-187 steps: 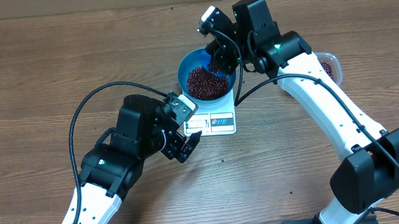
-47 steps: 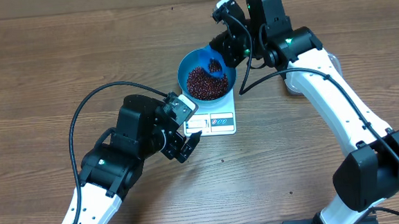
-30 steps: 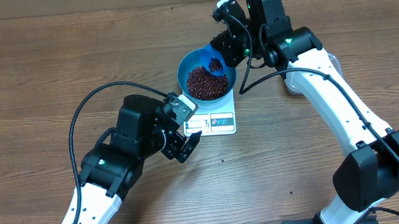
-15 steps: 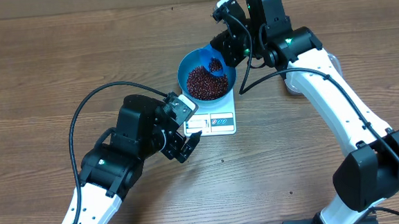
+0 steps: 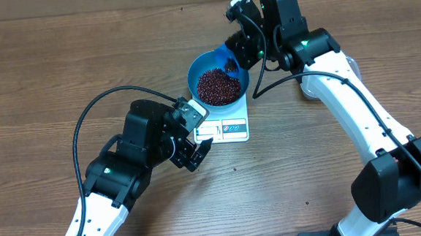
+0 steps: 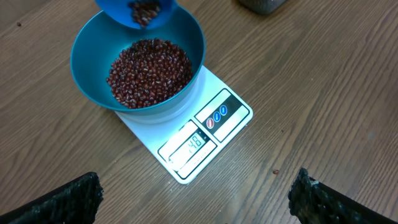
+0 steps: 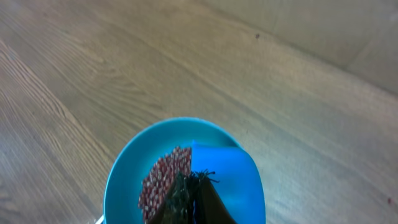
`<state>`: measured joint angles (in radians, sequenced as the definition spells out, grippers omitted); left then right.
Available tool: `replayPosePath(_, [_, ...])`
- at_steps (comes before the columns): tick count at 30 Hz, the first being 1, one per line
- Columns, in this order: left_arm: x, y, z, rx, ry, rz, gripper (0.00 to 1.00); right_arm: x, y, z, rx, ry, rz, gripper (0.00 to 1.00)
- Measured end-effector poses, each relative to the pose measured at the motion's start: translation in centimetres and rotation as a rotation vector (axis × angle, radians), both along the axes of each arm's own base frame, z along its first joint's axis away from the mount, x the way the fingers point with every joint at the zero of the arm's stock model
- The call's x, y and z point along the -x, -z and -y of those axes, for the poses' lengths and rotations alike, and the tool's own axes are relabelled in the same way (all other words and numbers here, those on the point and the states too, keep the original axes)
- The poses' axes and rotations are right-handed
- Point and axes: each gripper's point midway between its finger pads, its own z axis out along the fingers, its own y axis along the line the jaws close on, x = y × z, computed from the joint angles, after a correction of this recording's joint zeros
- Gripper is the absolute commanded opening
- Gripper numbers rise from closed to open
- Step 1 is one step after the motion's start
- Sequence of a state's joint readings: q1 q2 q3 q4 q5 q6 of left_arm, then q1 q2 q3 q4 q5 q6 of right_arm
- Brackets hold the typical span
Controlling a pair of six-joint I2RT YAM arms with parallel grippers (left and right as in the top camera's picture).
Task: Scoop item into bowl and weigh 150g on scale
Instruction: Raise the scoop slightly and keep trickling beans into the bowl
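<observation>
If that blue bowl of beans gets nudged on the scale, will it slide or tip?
Probably slides rather than tips: the bowl sits on the smooth scale, wide and weighted low by beans. Loose beans would likely shift, maybe spill if tilted.

I count one blue bowl (image 5: 192, 75), one white scale (image 5: 230, 129) and one small blue scoop (image 6: 118, 7). The beans (image 5: 217, 87) are past counting. Two grippers: the left gripper (image 5: 198, 152) and the right gripper (image 5: 234, 54).

Glossy blue plastic bowl (image 6: 87, 62); smooth white plastic scale (image 6: 155, 134); matt wood-grain table (image 6: 311, 74).
</observation>
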<state>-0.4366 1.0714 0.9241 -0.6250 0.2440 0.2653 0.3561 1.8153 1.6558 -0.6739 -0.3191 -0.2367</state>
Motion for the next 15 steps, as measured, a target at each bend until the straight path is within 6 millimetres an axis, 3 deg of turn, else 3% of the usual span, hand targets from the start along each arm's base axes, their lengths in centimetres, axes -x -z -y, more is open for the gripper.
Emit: replayPosePath(15, [0.00,0.00,0.00,0.000,0.000,0.000,1.00,-0.40,-0.30,0.06,0.001,0.009,0.020,0.04])
